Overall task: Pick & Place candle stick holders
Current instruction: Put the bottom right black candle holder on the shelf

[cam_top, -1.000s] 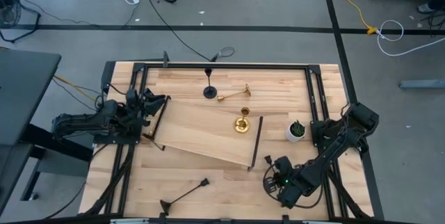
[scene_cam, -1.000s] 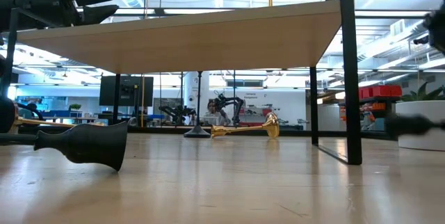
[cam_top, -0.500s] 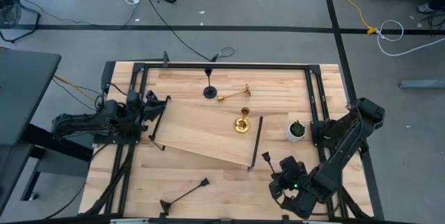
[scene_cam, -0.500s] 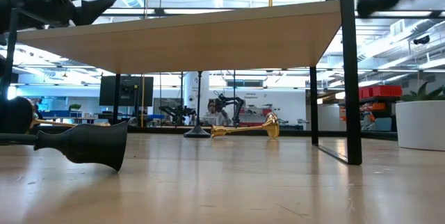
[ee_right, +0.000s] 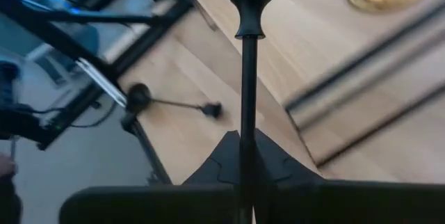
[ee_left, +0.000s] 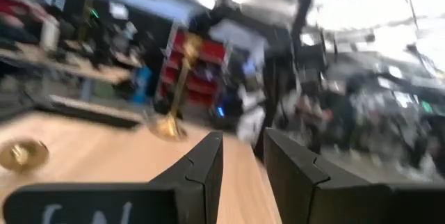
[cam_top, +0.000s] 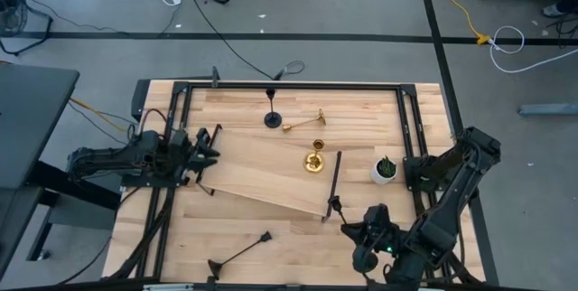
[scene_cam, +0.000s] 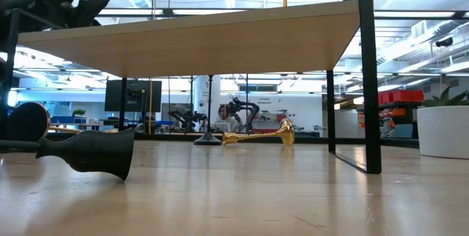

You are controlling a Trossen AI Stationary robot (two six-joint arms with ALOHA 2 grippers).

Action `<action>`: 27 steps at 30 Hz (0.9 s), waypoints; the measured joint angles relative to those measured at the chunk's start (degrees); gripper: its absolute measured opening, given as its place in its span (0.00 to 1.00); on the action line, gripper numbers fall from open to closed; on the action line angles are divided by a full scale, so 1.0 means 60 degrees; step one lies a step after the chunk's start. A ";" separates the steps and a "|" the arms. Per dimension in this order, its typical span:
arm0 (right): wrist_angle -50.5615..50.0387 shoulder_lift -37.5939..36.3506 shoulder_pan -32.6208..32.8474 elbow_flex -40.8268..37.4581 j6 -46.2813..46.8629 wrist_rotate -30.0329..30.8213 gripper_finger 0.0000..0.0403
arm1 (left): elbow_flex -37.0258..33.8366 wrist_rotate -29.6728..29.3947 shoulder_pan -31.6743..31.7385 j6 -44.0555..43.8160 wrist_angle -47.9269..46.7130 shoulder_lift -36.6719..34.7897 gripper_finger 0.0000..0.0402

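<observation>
The right gripper [ee_right: 245,156], clenched on a black candlestick [ee_right: 247,64], has swung toward five o'clock beside the board [cam_top: 262,169]; placing looks close; the left gripper [ee_left: 242,158], seemingly empty, waits part-open at nine o'clock.

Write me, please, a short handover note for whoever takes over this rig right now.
Right gripper: shut on a black candlestick, near the raised board's right end.
Left gripper: part open, holding nothing, at the board's left end.
Done: one gold candlestick stands on the board.
Left: a black candlestick upright and a gold one lying behind the board; another black one lying at the front.
</observation>
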 joint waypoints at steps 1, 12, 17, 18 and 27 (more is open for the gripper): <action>0.0148 0.0000 -0.0009 0.0088 -0.0333 0.0120 0.01 | 0.0000 0.0158 0.0000 0.0151 -0.0200 0.0000 0.27; 0.1120 -0.0004 -0.0092 0.0240 -0.1900 0.0414 0.01 | 0.0012 0.1095 0.0001 0.1431 -0.0834 -0.0011 0.27; 0.1120 -0.0004 -0.0099 0.0240 -0.1906 0.0455 0.01 | 0.0018 0.1123 -0.0065 0.1581 -0.0889 -0.0015 0.27; 0.1120 -0.0004 -0.0105 0.0240 -0.1910 0.0487 0.01 | 0.0015 0.1123 -0.0125 0.1576 -0.0864 -0.0015 0.27; 0.1125 -0.0004 -0.0236 0.0240 -0.2132 0.0529 0.01 | 0.0001 0.0323 -0.0953 0.1672 -0.0725 -0.0007 0.27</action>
